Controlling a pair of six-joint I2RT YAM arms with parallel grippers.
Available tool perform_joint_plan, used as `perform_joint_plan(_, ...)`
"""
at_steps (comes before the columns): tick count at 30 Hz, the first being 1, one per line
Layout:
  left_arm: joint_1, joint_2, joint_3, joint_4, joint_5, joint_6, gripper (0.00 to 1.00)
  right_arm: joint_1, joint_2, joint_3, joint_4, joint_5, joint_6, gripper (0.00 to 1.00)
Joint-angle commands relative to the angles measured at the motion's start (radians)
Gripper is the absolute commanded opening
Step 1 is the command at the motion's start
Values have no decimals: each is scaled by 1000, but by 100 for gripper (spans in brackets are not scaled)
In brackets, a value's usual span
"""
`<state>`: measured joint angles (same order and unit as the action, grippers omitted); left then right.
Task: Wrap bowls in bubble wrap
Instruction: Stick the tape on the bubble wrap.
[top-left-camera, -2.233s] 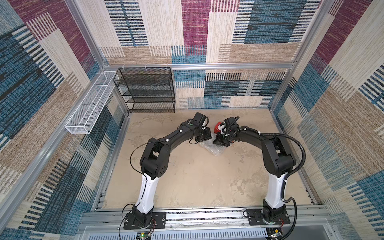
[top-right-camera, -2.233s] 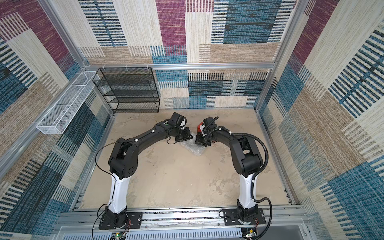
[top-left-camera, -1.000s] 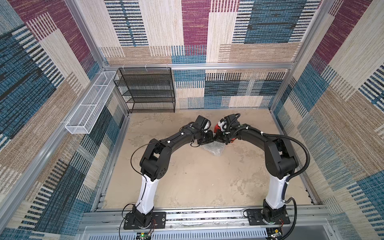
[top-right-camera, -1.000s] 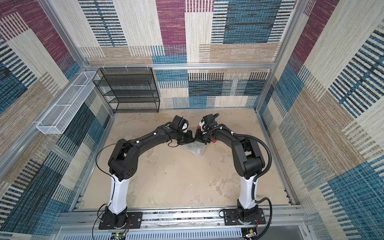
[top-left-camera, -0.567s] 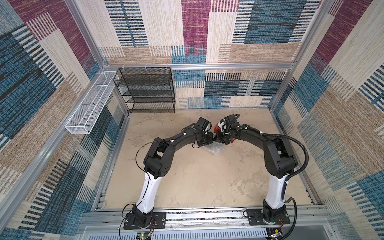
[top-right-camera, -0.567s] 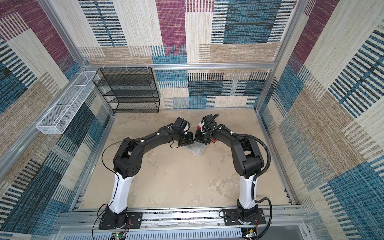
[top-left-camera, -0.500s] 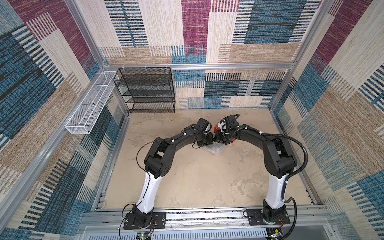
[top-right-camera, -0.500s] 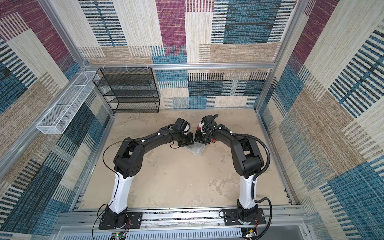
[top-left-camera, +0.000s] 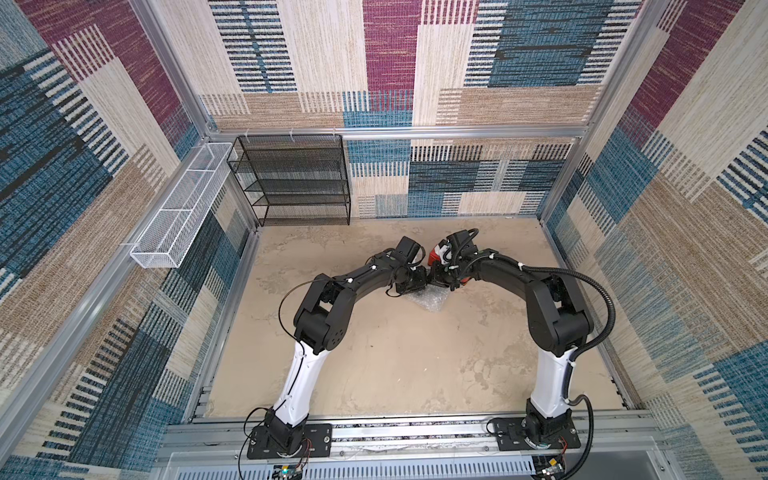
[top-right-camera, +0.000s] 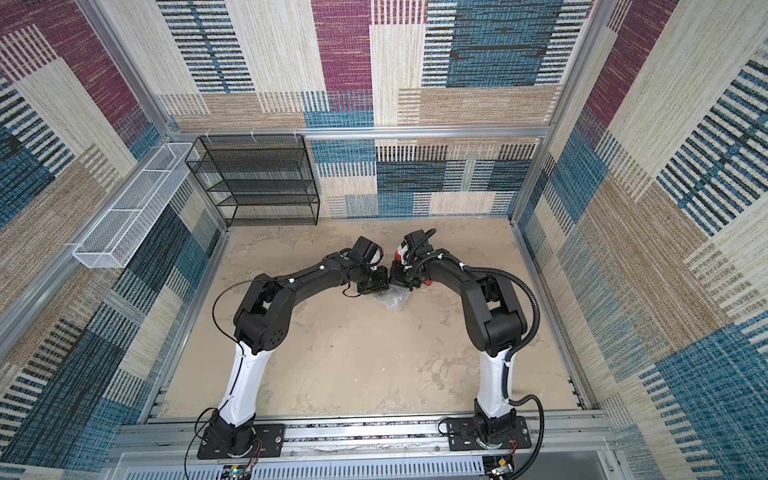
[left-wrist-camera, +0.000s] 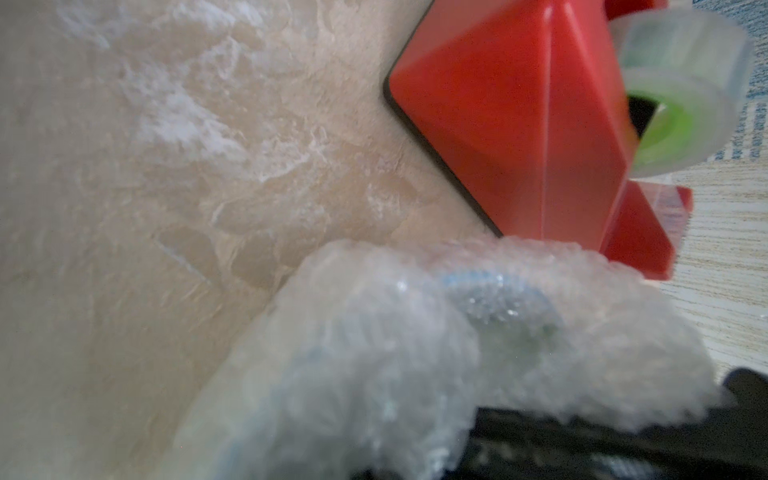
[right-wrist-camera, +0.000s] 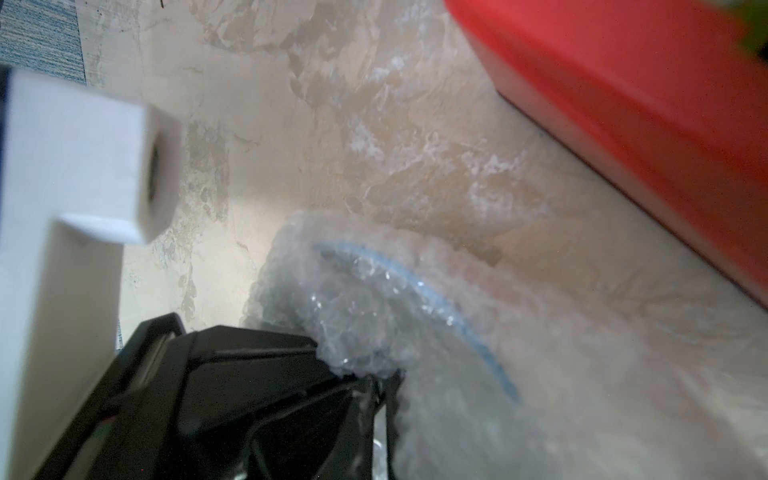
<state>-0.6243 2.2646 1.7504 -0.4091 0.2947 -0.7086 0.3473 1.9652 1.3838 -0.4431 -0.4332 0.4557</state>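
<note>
Now you have two arms and one bubble wrap (top-left-camera: 430, 300) bundle on the table (top-left-camera: 395, 353), lying between the grippers. One bowl (left-wrist-camera: 498, 307) sits inside it; only its bluish rim shows through. Your left gripper (top-left-camera: 420, 284) is closed and pinches a fold of the wrap. For the right gripper (top-left-camera: 437, 281) you cannot tell. One red tape dispenser (left-wrist-camera: 519, 124) with one tape roll (left-wrist-camera: 681, 83) stands just beside the bundle. One black wire shelf (top-left-camera: 297, 178) and one white wire basket (top-left-camera: 178, 216) stay far behind.

Bubble wrap (top-left-camera: 430, 300) crumpled over bowl (right-wrist-camera: 415, 286), bluish rim showing through; bundle resting on beige tabletop (top-left-camera: 395, 353).
</note>
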Motion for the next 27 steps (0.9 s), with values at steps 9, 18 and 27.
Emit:
perform_joint_plan(9, 0, -88, -17, -26, -16, 13, 10, 1, -51, 27, -8, 39, 2, 15)
perform_joint_plan(18, -4, -135, -16, -28, 7, 19, 15, 1, -131, 4, -32, 53, 6, 19)
perform_joint_plan(27, -6, -212, -52, -15, -11, 31, 23, -1, -259, -36, -48, 79, 14, 47)
